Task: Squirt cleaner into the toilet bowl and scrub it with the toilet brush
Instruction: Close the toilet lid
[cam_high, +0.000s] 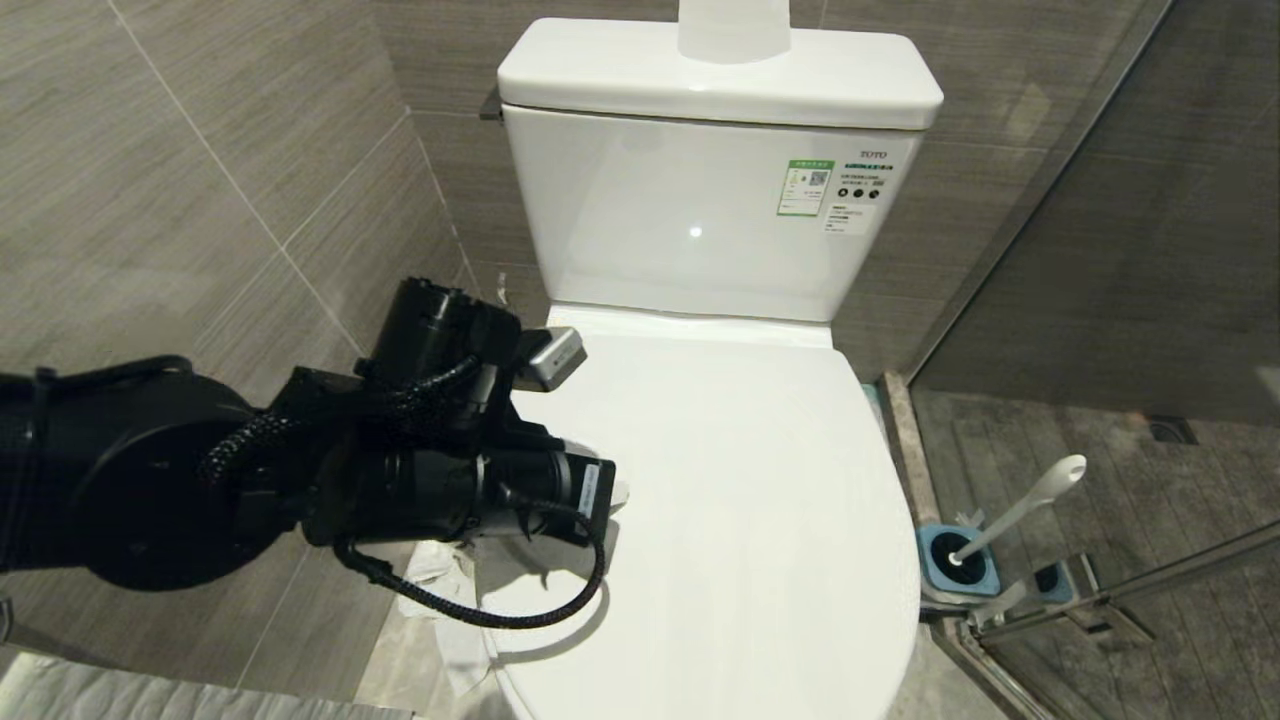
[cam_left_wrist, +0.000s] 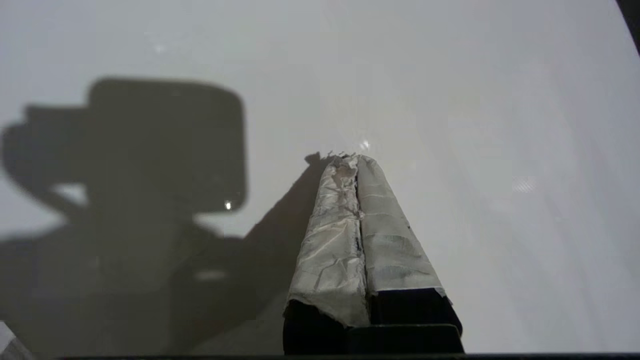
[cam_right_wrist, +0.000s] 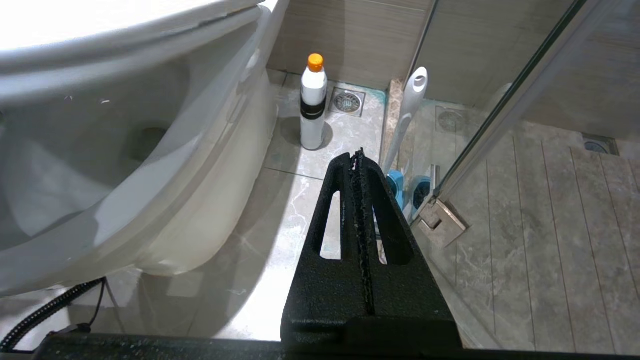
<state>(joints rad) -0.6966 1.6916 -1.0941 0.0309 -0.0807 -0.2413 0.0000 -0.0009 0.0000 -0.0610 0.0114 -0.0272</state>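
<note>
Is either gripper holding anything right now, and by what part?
Nothing. The left gripper is shut and empty over the toilet lid; the right gripper is shut and empty too.

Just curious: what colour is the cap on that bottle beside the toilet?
Orange, on a white bottle; it shows best in the right wrist view.

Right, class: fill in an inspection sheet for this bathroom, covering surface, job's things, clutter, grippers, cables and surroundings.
Surface: toilet lid is partly raised, white and glossy; inside of bowl visible under it.
Job's things: brush stands in its blue holder by the glass door; white bottle with an orange cap stands on the floor.
Clutter: crumpled paper beside the toilet.
Grippers: left gripper shut, empty, over the lid; right gripper shut, empty, low beside the toilet.
Cables: braided cable loops off the left arm.
Surroundings: grey tiled walls, floor drain.
</note>
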